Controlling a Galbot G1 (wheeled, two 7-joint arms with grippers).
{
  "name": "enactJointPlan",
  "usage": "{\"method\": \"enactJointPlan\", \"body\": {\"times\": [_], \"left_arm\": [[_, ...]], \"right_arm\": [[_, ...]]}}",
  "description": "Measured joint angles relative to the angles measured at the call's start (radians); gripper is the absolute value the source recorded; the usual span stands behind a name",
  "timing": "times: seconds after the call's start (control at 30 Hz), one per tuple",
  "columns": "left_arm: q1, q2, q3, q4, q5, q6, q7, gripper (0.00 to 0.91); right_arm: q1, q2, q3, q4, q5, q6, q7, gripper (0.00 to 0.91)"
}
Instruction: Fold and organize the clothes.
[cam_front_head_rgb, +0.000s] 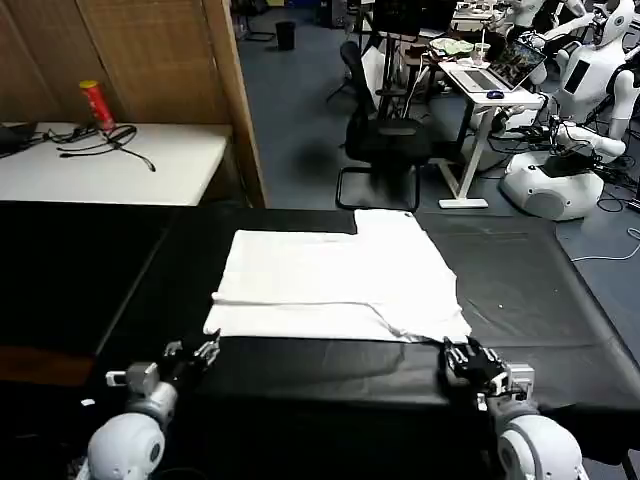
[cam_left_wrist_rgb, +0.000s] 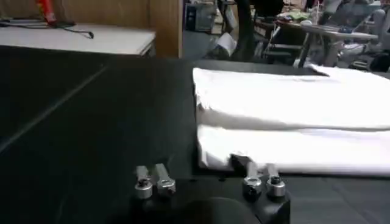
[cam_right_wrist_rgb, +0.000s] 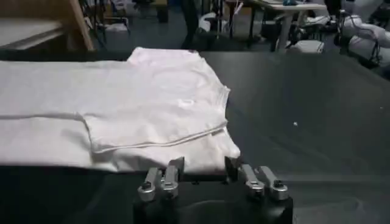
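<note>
The clothes are one plain white T-shirt (cam_front_head_rgb: 335, 275), lying flat on the black table (cam_front_head_rgb: 530, 300) with a sleeve folded in over the body near its front right corner. My left gripper (cam_front_head_rgb: 205, 350) stands open at the shirt's near left corner. In the left wrist view that gripper (cam_left_wrist_rgb: 204, 170) has one fingertip (cam_left_wrist_rgb: 239, 162) at the hem of the shirt (cam_left_wrist_rgb: 292, 103). My right gripper (cam_front_head_rgb: 463, 352) is open at the near right corner. In the right wrist view it (cam_right_wrist_rgb: 204, 165) sits at the shirt's (cam_right_wrist_rgb: 140, 103) near edge, with the edge between its fingers.
A white side table (cam_front_head_rgb: 110, 165) with a red can (cam_front_head_rgb: 97, 105) and cables stands at the back left beside a wooden partition (cam_front_head_rgb: 160, 60). An office chair (cam_front_head_rgb: 385, 140), a desk with a laptop (cam_front_head_rgb: 490, 80) and white robots (cam_front_head_rgb: 560, 180) lie beyond the black table.
</note>
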Motion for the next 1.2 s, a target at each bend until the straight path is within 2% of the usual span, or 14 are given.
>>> {"method": "enactJointPlan", "body": {"times": [0.2,0.5,0.73,0.77,0.8,0.83,1.03,1.2], "left_arm": [[0.028,0.021,-0.001,-0.031,-0.032,0.015,0.003,0.0],[0.111,0.059,-0.036,-0.116,0.003,0.06,-0.031,0.0],[0.22,0.064,-0.065,-0.192,0.054,0.061,-0.035,0.0],[0.237,0.064,-0.07,-0.2,0.057,0.061,-0.036,0.575],[0.256,0.064,-0.077,-0.208,0.057,0.062,-0.036,0.878],[0.271,0.064,-0.082,-0.213,0.057,0.065,-0.036,0.878],[0.345,0.051,-0.111,-0.256,0.084,0.072,-0.044,0.878],[0.369,0.036,-0.136,-0.302,0.088,0.147,-0.094,0.878]], "right_arm": [[-0.041,-0.005,0.006,0.043,0.0,-0.012,0.017,0.029],[-0.128,-0.008,0.036,0.146,-0.022,-0.1,0.021,0.029],[-0.183,-0.005,0.048,0.197,-0.039,-0.175,0.006,0.029],[-0.192,-0.006,0.05,0.206,-0.04,-0.182,-0.001,0.029],[-0.199,-0.007,0.052,0.212,-0.039,-0.185,-0.005,0.068],[-0.204,-0.007,0.053,0.218,-0.039,-0.187,-0.006,0.878],[-0.257,-0.003,0.076,0.275,-0.041,-0.187,-0.01,0.878],[-0.302,0.002,0.107,0.345,-0.029,-0.187,-0.013,0.878]]}}
